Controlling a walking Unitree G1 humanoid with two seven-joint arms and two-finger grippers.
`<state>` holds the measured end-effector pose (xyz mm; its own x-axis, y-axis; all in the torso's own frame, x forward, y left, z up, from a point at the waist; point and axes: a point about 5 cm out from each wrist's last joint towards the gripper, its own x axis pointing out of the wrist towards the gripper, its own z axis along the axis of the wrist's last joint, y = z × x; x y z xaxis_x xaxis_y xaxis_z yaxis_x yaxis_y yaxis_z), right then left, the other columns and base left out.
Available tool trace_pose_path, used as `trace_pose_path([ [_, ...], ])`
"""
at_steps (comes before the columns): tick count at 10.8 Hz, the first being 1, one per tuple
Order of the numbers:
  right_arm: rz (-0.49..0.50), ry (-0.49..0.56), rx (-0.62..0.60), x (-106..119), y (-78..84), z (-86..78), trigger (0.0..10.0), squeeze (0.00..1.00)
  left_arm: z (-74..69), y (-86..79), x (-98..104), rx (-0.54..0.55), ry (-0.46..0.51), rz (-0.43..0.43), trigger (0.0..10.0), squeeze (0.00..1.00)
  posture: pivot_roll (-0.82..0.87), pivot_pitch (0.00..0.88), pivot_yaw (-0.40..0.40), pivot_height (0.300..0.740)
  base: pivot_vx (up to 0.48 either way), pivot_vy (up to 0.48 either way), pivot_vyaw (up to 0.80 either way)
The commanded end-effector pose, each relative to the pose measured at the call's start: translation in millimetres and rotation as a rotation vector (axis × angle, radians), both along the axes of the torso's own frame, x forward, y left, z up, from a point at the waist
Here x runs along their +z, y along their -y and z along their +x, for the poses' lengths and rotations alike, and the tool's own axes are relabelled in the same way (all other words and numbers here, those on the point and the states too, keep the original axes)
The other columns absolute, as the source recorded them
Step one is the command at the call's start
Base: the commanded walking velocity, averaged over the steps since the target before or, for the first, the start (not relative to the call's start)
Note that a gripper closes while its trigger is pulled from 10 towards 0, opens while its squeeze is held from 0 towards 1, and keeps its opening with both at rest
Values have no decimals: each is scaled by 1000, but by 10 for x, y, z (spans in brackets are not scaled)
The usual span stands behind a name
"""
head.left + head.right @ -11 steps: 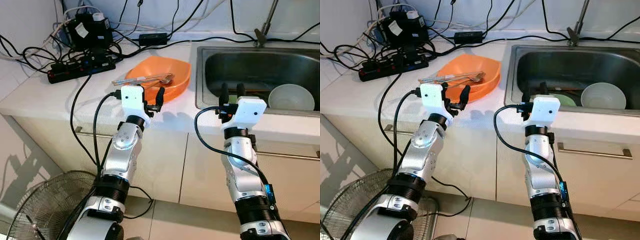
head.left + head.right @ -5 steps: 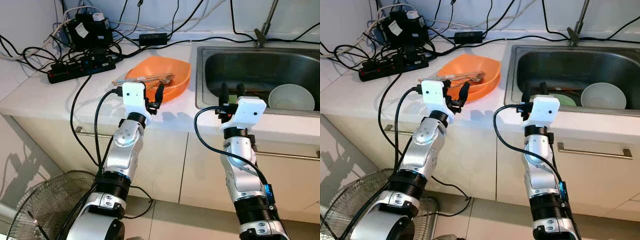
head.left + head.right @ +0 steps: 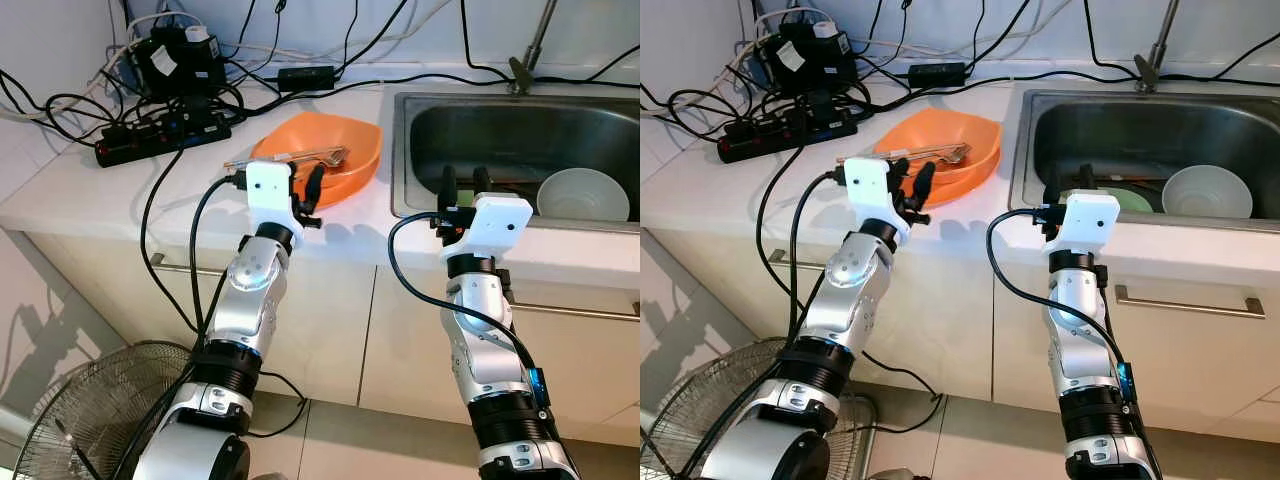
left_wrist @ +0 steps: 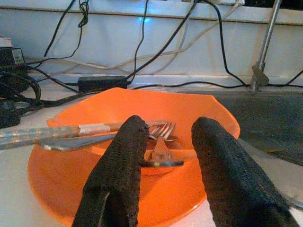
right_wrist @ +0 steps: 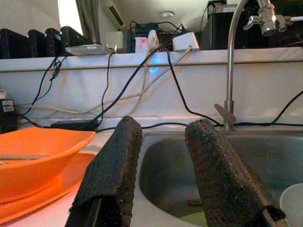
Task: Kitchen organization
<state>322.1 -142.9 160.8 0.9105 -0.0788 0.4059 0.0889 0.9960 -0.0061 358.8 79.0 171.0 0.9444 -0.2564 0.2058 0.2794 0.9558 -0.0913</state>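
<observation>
Resting on the counter [image 3: 90,190] at 9 o'clock from the sink [image 3: 420,120], the orange bowl [image 3: 345,150] holds a fork [image 4: 161,137] and chopsticks [image 4: 57,132]. Left gripper [image 4: 165,156], fingers parted, hovers at the bowl's near rim. Right gripper [image 5: 163,156], fingers parted, sits at the sink's front edge.

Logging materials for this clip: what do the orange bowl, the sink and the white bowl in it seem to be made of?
Orange bowl: probably plastic, from its saturated uniform colour and soft, dull sheen. Sink: stainless steel by the look, grey brushed metal with muted reflections. White bowl: ceramic or melamine; smooth pale surface, too small to tell which.
</observation>
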Motion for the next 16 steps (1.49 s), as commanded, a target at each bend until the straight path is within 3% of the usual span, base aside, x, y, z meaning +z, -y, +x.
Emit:
trace_pose_path([
  [1, -7, 9, 8, 50, -40, 28, 10000, 0, 17, -10, 110, -6, 26, 0, 0, 0, 66, 0, 69, 740, 0, 0, 0],
  [5, -7, 8, 6, 50, -41, 37, 10000, 0, 22, -8, 273, -26, 33, -11, 0, 0, 66, 0, 72, 740, 0, 0, 0],
  [8, -6, 8, 7, 50, -46, 45, 10000, 0, 29, -21, 412, -47, 16, -78, 0, 0, 73, 0, 72, 740, 0, 0, 0],
  [9, -5, 8, 7, 50, -47, 45, 10000, 0, 26, -15, 423, -54, 6, -89, 8510, 0, 71, 0, 73, 740, 0, 0, 0],
  [10, -6, 7, 6, 49, -45, 46, 10000, 0, 22, -6, 428, -64, -7, -107, 10000, 0, 71, 0, 72, 740, 0, 0, 0],
  [12, -7, 7, 4, 47, -42, 47, 10000, 0, 16, -24, 475, -71, -12, -152, 10000, 0, 71, 0, 72, 740, 0, 0, 0],
  [15, -6, 8, 7, 50, -48, 53, 10000, 0, -15, -66, 739, -124, 30, -343, 10000, 0, 75, 0, 72, 740, 0, 0, 0],
  [16, -5, 8, 7, 49, -52, 53, 10000, 0, -18, -93, 785, -126, 38, -370, 10000, 0, 75, 0, 73, 740, 0, 0, 0],
])
